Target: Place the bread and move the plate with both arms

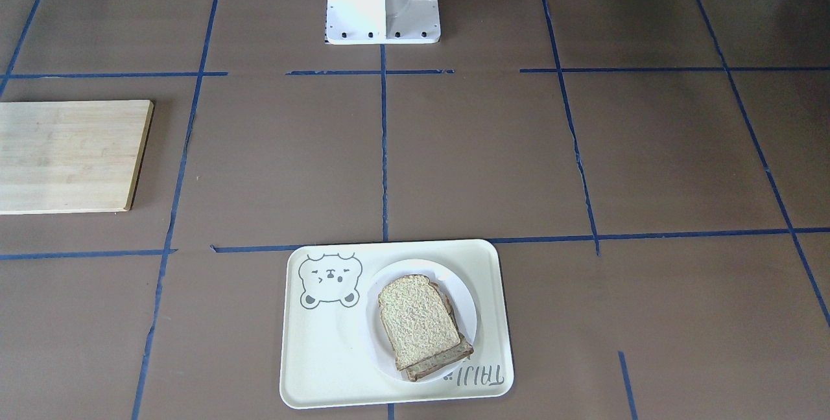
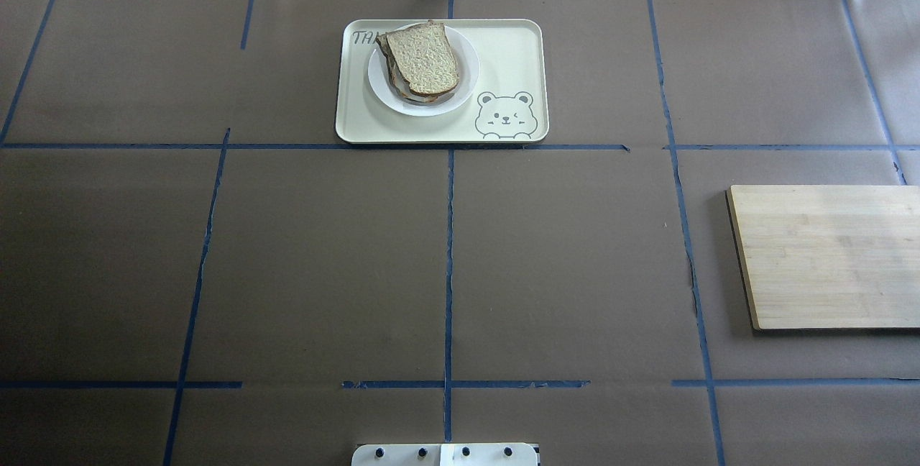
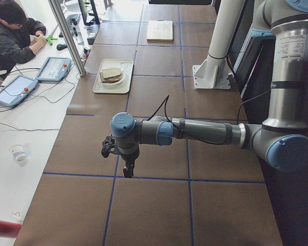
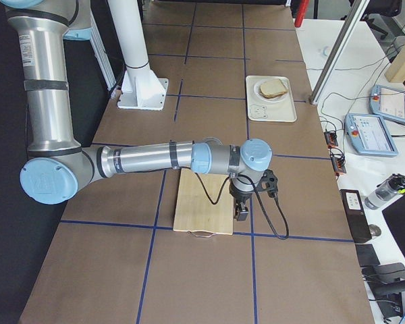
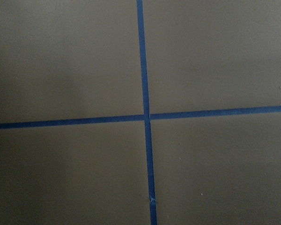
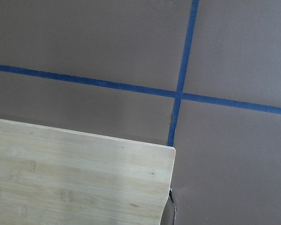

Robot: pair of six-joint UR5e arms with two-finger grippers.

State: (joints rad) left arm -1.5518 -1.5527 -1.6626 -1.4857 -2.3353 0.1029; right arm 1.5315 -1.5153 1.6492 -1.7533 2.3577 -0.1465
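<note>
left gripper (image 3: 127, 171) and right gripper (image 4: 241, 214) point down at opposite ends of the tabletop (image 2: 323, 257); open or closed, i cannot tell. bread (image 2: 424, 57) tops a stack on the plate (image 2: 417, 108), well apart from both grippers and between them, by the tabletop's far edge. plate sits on a bear tray (image 2: 510, 49), with open brown tabletop on three sides. right gripper hangs over the corner of a wooden board (image 2: 826, 257), left gripper over crossed blue tape (image 5: 145, 117).

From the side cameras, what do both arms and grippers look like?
Left arm and right arm: grey metallic tubes, pale blue joint caps, a white printed label on the upper tube. Left gripper and right gripper: slim, black, with a loose black cable at each wrist.
</note>
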